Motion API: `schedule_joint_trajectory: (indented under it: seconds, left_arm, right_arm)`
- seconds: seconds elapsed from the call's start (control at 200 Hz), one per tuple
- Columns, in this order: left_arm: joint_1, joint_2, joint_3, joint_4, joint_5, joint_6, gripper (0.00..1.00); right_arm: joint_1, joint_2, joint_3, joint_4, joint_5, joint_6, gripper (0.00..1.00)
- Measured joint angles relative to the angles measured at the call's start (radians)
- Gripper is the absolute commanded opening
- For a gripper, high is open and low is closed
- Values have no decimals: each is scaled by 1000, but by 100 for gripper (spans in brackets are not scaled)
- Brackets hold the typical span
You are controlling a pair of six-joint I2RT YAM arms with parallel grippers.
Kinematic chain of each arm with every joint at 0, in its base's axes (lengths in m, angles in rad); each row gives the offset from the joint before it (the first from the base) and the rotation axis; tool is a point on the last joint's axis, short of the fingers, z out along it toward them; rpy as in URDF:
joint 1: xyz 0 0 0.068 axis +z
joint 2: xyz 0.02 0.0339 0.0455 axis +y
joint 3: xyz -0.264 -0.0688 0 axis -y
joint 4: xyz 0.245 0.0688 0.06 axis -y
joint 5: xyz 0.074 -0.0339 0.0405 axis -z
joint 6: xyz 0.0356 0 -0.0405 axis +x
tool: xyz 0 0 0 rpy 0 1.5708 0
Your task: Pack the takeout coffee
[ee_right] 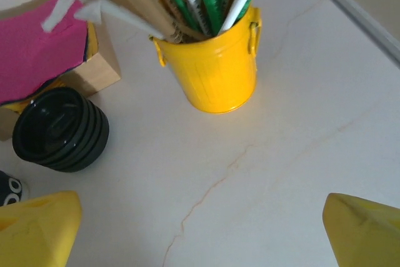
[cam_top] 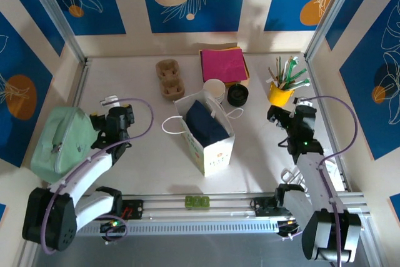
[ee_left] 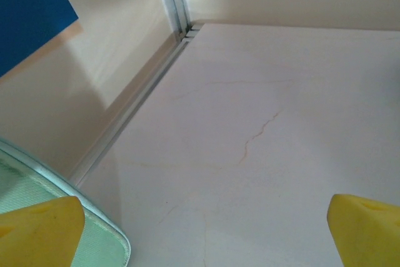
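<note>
The takeout coffee is hidden from view. A white paper bag (cam_top: 212,142) with a dark blue inside stands open mid-table. Behind it a lidless white cup (cam_top: 214,88) stands beside a pile of black lids (cam_top: 237,94), (ee_right: 60,129). My left gripper (cam_top: 111,107), (ee_left: 203,236) hovers open over bare table left of the bag, with its yellow fingertips (ee_left: 40,232) far apart and nothing between them. My right gripper (cam_top: 280,115), (ee_right: 200,236) is open and empty over bare table, just in front of the yellow bucket (ee_right: 215,67).
A mint-green pouch (cam_top: 59,139), (ee_left: 37,186) lies by my left gripper. The yellow bucket (cam_top: 281,94) holds straws and stirrers. Pink napkins (cam_top: 223,65) in a wooden holder and a brown cup carrier (cam_top: 170,78) sit at the back. Walls close in the table.
</note>
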Motion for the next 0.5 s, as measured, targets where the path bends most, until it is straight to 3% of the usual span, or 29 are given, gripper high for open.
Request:
schedule_joint_trajectory:
  seconds: [0.27,0.495]
  left_arm:
    - [27,162,-93,296,-4,134,99]
    - [97,291,-132,483,70,167,99]
  right_arm:
    - [130,263,-80,370,51,-151,99]
    - [144,444,-122,618,18,-203,99]
